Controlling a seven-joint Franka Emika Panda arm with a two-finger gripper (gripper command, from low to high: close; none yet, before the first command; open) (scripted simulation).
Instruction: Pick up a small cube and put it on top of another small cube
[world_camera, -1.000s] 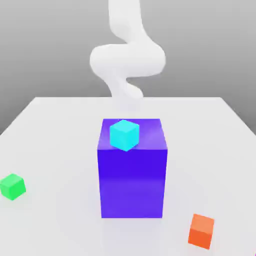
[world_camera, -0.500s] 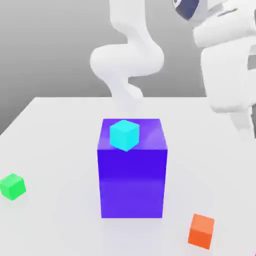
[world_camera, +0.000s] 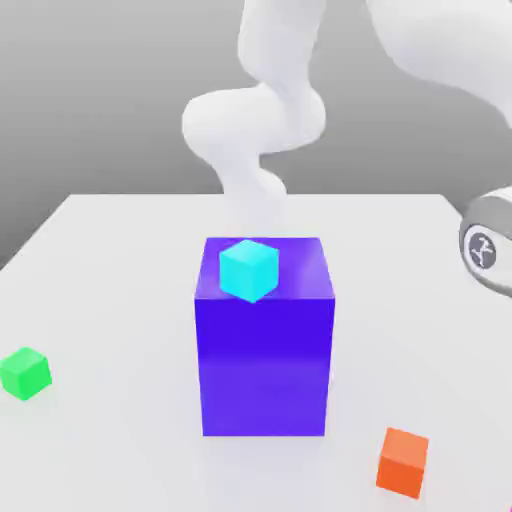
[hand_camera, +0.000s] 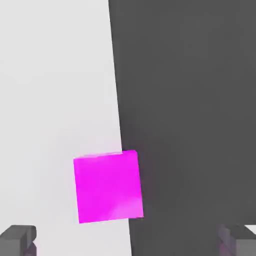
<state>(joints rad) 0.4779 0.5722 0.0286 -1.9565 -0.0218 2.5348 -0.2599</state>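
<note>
"Gripper (hand_camera: 128, 241) first: how does it stand?"

"Open, its two fingers spread wide apart in the hand view, with nothing held between them."

"And the small magenta cube (hand_camera: 108, 187)?"

"The hand view has it at the edge of the table (hand_camera: 45, 100), lying across the line where the white surface meets the dark area (hand_camera: 200, 100). Neither finger touches it. In the exterior view, only a sliver of it peeps in, at about four o'clock if you take the big blue-violet block (world_camera: 265, 365) as the middle of the dial."

"Where does the arm (world_camera: 255, 118) come in?"

"Its lower part rises at twelve o'clock, behind the block. A rounded section with a dark round emblem (world_camera: 482, 250) shows at about two o'clock, by the picture's border."

"What about the other small cubes?"

"The cyan cube (world_camera: 249, 270) appears on top of the block, a little towards nine o'clock from the middle of that top face. The green cube (world_camera: 25, 373) is out at about nine o'clock, well apart from the block. The orange cube (world_camera: 403, 463) lies between four and five o'clock, also on the table and clear of the block."
</note>
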